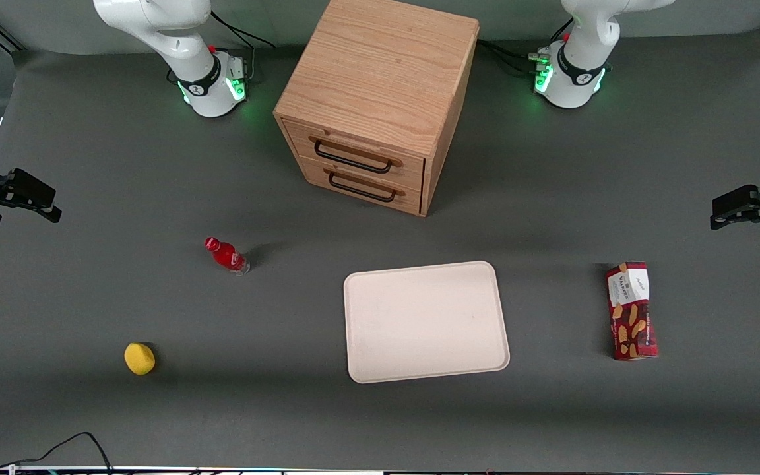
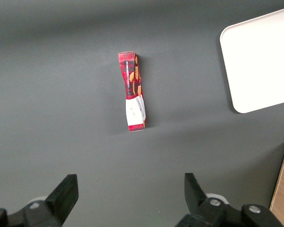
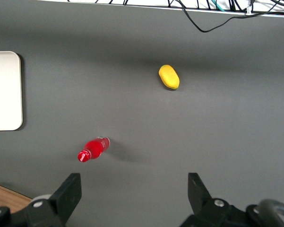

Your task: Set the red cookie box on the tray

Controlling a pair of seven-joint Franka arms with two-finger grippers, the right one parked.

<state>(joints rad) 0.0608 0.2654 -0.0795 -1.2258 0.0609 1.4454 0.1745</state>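
— Gripper (image 2: 130, 201)? 
— Fingers spread wide, holding nothing, high above the table (image 1: 551, 409).
— Red cookie box (image 1: 631, 311)?
— Lying flat on the table, beside the tray (image 1: 425, 322), well apart.

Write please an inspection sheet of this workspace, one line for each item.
Surface: dark grey table, flat.
Job's things: red cookie box lies on the table, beside the tray toward the working arm's end, apart from it; tray holds nothing.
Clutter: red bottle; yellow lemon-like thing; wooden drawer cabinet, both drawers shut.
Grippers: gripper above the table, fingers open, holding nothing.
Cables: black cable at the table edge nearest the front camera.
Surroundings: two white robot arms at the table's far edge.
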